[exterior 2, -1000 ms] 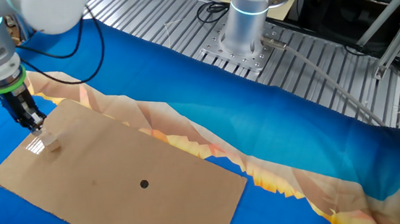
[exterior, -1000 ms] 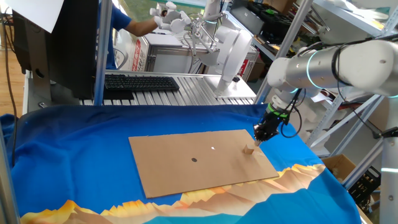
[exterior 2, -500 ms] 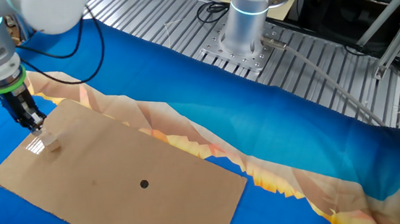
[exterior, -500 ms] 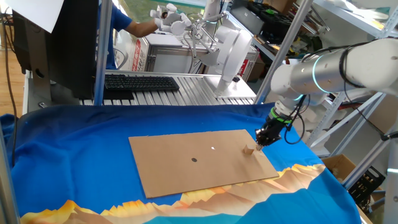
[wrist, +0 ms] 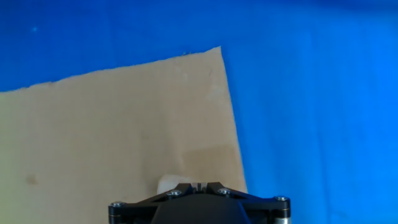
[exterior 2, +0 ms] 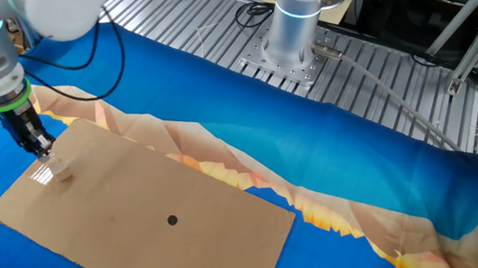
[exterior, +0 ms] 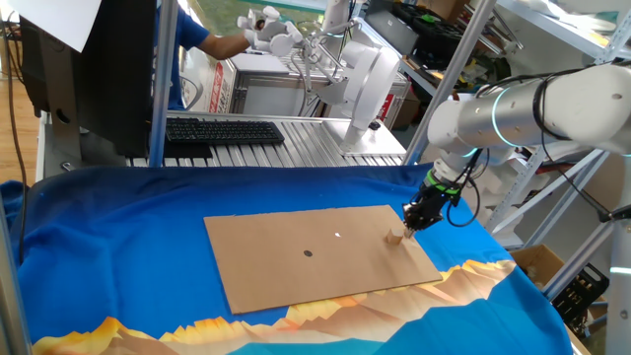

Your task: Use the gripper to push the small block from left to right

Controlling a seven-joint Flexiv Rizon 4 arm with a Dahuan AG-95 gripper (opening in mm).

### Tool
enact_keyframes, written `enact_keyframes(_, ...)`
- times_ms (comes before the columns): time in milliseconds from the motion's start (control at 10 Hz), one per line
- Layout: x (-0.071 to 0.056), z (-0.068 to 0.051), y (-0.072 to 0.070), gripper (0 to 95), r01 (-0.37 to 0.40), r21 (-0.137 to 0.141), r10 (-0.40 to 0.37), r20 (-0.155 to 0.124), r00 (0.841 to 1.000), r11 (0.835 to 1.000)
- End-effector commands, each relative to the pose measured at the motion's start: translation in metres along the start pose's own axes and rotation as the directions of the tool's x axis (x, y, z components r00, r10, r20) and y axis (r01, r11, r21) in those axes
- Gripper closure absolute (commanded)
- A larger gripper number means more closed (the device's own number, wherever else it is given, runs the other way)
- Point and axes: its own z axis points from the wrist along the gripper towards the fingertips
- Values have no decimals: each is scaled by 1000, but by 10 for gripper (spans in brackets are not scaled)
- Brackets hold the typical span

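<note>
The small block (exterior: 395, 237) is a tiny tan cube on the cardboard sheet (exterior: 296, 261), near the sheet's right edge. It also shows in the other fixed view (exterior 2: 64, 174) and as a pale corner in the hand view (wrist: 165, 183), just left of the fingertips. My gripper (exterior: 410, 223) points down at the sheet right beside the block, on its far right side; it also shows in the other fixed view (exterior 2: 44, 153). Its jaws are together with nothing between them in the hand view (wrist: 196, 186). I cannot tell whether the tips touch the block.
A small dark dot (exterior: 308, 252) and a white speck (exterior: 337, 235) lie mid-sheet. Blue cloth (exterior: 118, 237) covers the table. A keyboard (exterior: 222, 130) and metal rails stand behind. The arm's base (exterior 2: 298, 16) stands on a ribbed plate.
The arm's wrist has shifted slightly above the sheet's right edge. The gripper tip stays beside the block, and the block has not visibly moved.
</note>
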Motion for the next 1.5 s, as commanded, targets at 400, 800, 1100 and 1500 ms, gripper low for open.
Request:
enact_keyframes(400,-1,5,3,950,-8,-4,8,-4,1000,1000)
enact_keyframes(800,-1,10,5,950,-15,-3,15,-4,1000,1000)
enact_keyframes(1100,-4,17,8,950,-20,-2,20,-1,1000,1000)
enact_keyframes(1500,-3,19,15,950,-37,-2,37,0,999,999)
